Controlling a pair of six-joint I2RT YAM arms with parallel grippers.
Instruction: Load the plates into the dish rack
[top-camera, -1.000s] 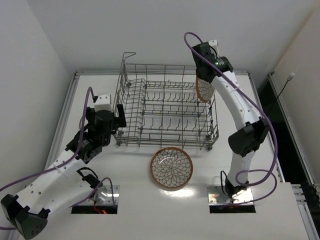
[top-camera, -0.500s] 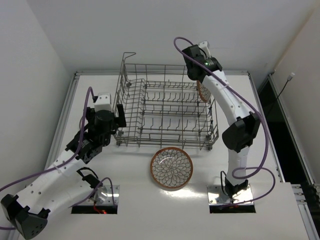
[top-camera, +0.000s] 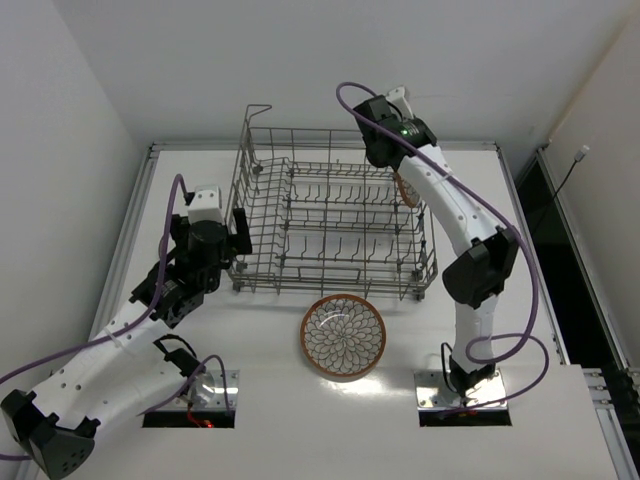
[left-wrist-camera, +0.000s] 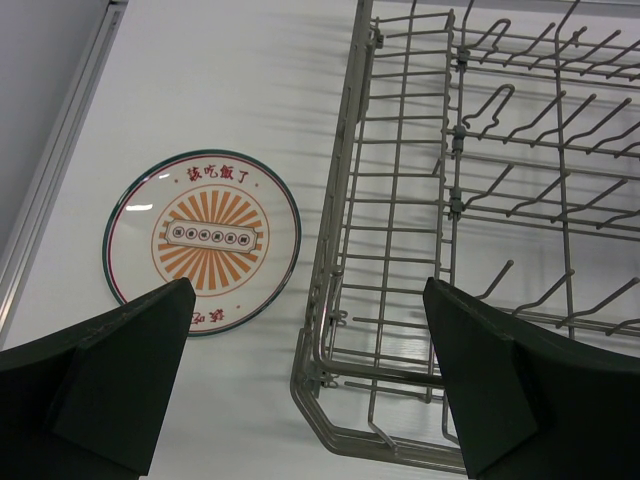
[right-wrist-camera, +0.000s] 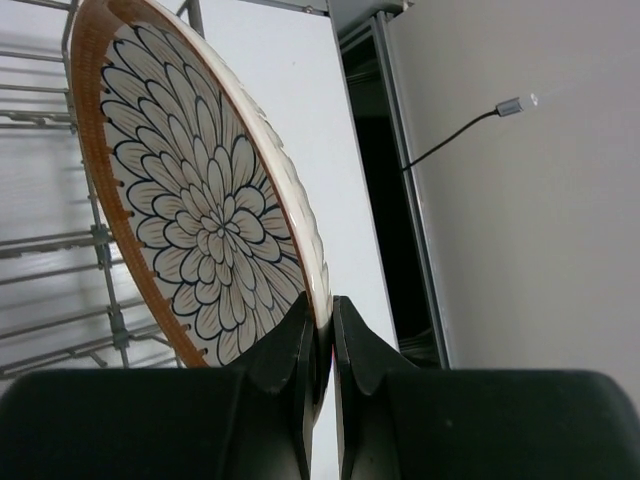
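Observation:
The grey wire dish rack (top-camera: 330, 272) stands mid-table. My right gripper (right-wrist-camera: 322, 330) is shut on the rim of a brown-rimmed petal-pattern plate (right-wrist-camera: 200, 200), held on edge above the rack's far right corner (top-camera: 405, 188). A second petal-pattern plate (top-camera: 343, 336) lies flat on the table in front of the rack. My left gripper (left-wrist-camera: 308, 290) hangs open over the rack's left near corner (left-wrist-camera: 343, 200), holding nothing. A white plate with an orange sunburst (left-wrist-camera: 201, 242) lies flat on the table just left of the rack; in the top view the left arm hides it.
The metal table edge (top-camera: 140, 210) runs along the left, close to the wall. A dark gap (top-camera: 540, 210) drops off beyond the table's right edge. A tall wire loop (top-camera: 256, 110) rises at the rack's far left corner.
The right wrist has swung left along the rack's far side, carrying the plate with it. The left arm and the plates on the table have not moved.

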